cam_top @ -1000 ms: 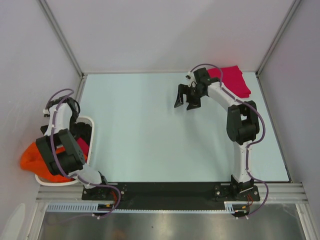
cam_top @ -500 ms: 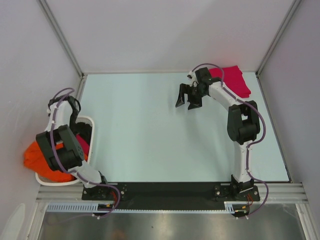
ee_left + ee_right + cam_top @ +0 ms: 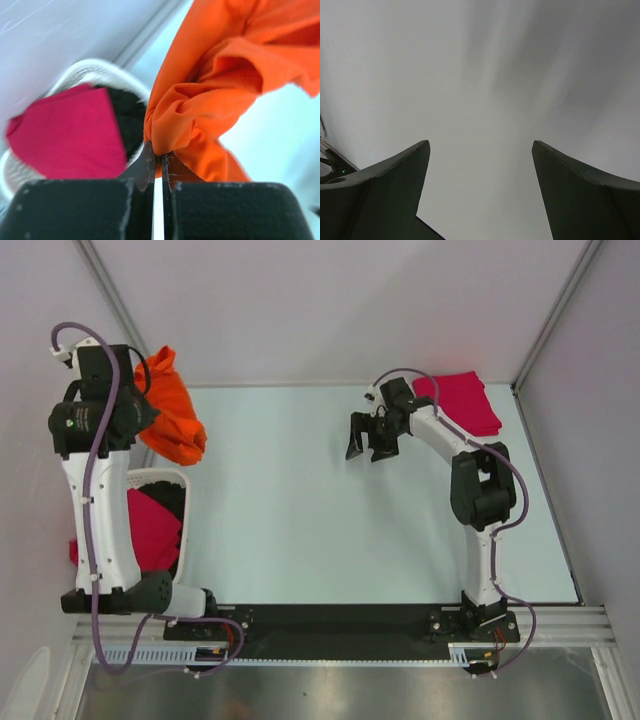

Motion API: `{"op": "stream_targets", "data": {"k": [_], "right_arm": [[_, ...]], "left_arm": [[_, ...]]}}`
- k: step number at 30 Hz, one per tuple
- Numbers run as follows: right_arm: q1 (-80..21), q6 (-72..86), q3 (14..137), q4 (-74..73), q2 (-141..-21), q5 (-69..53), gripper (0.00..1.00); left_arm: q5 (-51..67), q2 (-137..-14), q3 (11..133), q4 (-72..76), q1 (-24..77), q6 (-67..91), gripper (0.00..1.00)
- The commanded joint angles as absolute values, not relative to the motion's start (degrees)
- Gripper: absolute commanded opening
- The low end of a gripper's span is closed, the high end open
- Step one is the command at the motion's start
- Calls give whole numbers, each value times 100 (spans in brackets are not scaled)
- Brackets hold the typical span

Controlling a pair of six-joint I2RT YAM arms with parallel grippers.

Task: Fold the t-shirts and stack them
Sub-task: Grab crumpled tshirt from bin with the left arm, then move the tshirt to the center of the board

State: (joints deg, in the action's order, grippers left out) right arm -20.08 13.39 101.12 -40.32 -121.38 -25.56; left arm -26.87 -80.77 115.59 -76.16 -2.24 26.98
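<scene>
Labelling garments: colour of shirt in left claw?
Orange t-shirt; best in left wrist view.

A loose t-shirt [image 3: 150, 530] is laid in the basket [image 3: 185, 510] at the table's [image 3: 300, 520] left edge, a bunched t-shirt [image 3: 172, 420] hung behind it, a folded t-shirt [image 3: 470, 405] far right.

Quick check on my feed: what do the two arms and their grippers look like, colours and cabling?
The left arm and right arm have white links with chunky black joints. A thin purple cable runs along each. The left gripper and right gripper have dark, flat fingers tapering to points.
</scene>
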Motion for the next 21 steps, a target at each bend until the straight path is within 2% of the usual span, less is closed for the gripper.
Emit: {"op": "stream_targets", "data": {"k": [1,2,4,5,8,12,14,21], "right_arm": [[-2144,1090,10099,-4122,-11707,-2294,90],[-2145,1064,10107,-4122,-11681,-2242,90],[-2145,994,10116,-4131,-11602,-2154,90],[-2145,958,10134,-4131,-11575,-2066,90],[-2083,844,10291,-4218,-11523,-1812,90],[-1855,800,10406,-4254,-11338,-1556,91],[-1706,791,10459,-4263,-11198,-1442,91],[-1477,730,10292,-4236,-10890,-1222,91]], "left_arm": [[-1322,-8068,12033,-7771,-53,2619,0],[-831,-8147,11858,-7717,330,2576,0],[-573,-8130,11376,-7202,649,2558,0],[-258,-8025,10590,-6859,851,2532,0],[728,-8146,9514,-5943,1246,2733,0],[905,-8970,9562,-5555,2064,2567,0],[739,-9359,10001,-5704,2432,2444,0],[914,-10194,10353,-5546,2680,2233,0]]}}
